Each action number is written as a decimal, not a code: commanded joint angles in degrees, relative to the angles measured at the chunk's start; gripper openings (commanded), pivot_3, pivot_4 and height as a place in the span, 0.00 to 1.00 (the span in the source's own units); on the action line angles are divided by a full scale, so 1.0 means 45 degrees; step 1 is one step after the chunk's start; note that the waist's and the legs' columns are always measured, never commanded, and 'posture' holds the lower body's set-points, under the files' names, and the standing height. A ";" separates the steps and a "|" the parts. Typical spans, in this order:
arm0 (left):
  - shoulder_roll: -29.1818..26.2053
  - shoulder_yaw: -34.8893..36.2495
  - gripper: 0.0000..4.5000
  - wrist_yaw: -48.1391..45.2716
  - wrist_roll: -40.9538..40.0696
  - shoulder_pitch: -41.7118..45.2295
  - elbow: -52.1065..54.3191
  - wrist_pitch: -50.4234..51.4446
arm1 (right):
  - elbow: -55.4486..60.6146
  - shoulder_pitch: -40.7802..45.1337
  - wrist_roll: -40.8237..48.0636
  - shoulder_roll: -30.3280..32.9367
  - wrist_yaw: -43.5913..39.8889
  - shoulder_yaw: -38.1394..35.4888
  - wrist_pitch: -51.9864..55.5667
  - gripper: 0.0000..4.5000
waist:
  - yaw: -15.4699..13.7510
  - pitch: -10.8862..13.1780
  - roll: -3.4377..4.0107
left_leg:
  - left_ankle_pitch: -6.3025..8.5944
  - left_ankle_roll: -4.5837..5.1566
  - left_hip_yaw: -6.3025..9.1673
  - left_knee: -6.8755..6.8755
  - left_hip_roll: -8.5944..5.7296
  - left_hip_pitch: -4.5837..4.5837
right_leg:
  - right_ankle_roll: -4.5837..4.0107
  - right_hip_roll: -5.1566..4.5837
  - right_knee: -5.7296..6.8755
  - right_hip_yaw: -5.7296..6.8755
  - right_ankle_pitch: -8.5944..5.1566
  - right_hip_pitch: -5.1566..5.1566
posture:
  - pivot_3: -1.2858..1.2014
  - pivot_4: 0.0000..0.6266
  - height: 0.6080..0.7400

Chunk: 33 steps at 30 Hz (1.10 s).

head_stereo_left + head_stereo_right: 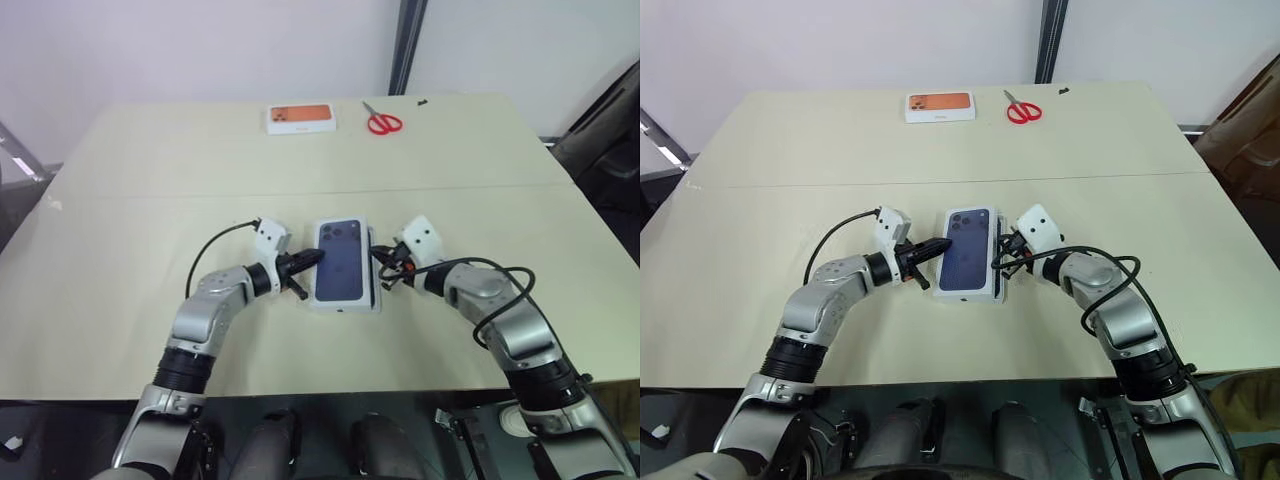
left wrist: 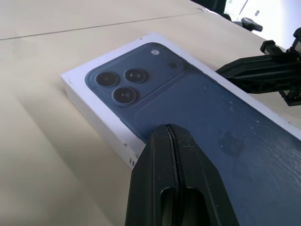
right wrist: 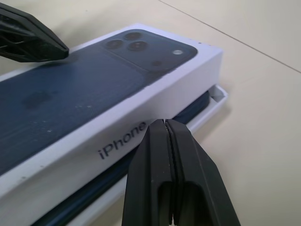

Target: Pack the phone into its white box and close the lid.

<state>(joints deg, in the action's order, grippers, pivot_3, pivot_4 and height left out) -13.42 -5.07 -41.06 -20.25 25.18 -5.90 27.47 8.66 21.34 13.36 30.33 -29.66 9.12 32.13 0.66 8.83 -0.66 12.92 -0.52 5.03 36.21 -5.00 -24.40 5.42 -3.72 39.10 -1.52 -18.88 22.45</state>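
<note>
Both grippers, fingers pressed together and empty, flank the lid mid-counter: left gripper tip on its top, right gripper at its side, likely seating it squarely over the white box, where the phone's edge shows in the gap

Bare table rings the lid; scissors lie well apart.

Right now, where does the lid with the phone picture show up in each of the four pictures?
Left eye view: the lid, centre, between both tools.
Right eye view: the lid, centre, slightly left.
Left wrist view: the lid, across the middle.
Right wrist view: the lid, upper left, askew over the white box.
Shared landmark: the printed camera cluster.
</note>
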 commanded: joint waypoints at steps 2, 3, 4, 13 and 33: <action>-0.0356 0.0174 0.00 -0.0066 -0.0067 0.0224 0.0469 0.0226 | 0.0339 0.0024 -0.0427 0.0096 -0.0144 -0.0163 -0.0220 0.01 | 0.0002 0.0000 0.0000 | 0.0000 0.0000 0.0000 0.0000 0.0000 0.0000 | 0.0000 0.0000 0.0000 0.0000 0.0000 0.0000 | 0.52 0.24 0.95; -0.0512 0.0250 0.00 -0.0071 -0.0078 0.0200 0.0514 0.0328 | 0.0311 0.0029 -0.0474 0.0070 -0.0153 -0.0201 -0.0229 0.01 | 0.0005 0.0000 0.0000 | 0.0000 -0.0001 0.0000 -0.0001 0.0000 0.0000 | 0.0000 0.0001 0.0000 0.0000 0.0000 0.0000 | 0.52 0.24 0.95; -0.0655 0.0321 0.00 -0.0089 -0.0119 0.0176 0.0551 0.0418 | 0.0280 0.0050 -0.0502 0.0029 -0.0159 -0.0246 -0.0224 0.01 | 0.0013 0.0000 0.0000 | 0.0000 -0.0001 0.0000 -0.0002 0.0000 0.0000 | 0.0000 0.0001 0.0001 0.0000 0.0000 0.0002 | 0.52 0.24 0.95; -0.1458 -0.0290 0.00 -0.0350 -0.0061 -0.0243 0.0383 0.1472 | -0.0063 0.0553 -0.1476 0.0470 -0.0604 -0.0121 -0.0868 0.01 | -0.0021 0.0000 0.0000 | -0.0008 -0.0014 0.0001 -0.0002 -0.0004 0.0000 | 0.0000 -0.0002 0.0001 -0.0001 0.0000 0.0001 | 0.52 0.24 0.95; -0.0144 -0.0103 0.00 -0.0035 -0.0296 0.0833 0.0103 0.1901 | 0.0299 0.0278 -0.2445 0.0678 -0.1702 0.0385 -0.1111 0.01 | -0.0013 0.0000 -0.0001 | -0.0026 -0.0046 0.0003 0.0006 -0.0006 0.0000 | 0.0001 -0.0005 0.0002 0.0003 0.0000 -0.0005 | 0.52 0.24 0.95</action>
<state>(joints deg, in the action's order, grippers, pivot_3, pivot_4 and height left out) -14.79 -5.87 -40.99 -20.08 27.49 -7.18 36.30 7.79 22.26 2.46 33.28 -36.53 10.48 28.34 0.60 8.82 -0.66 12.79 -0.73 5.04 36.24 -5.03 -24.40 5.42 -3.74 39.11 -1.50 -18.88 22.43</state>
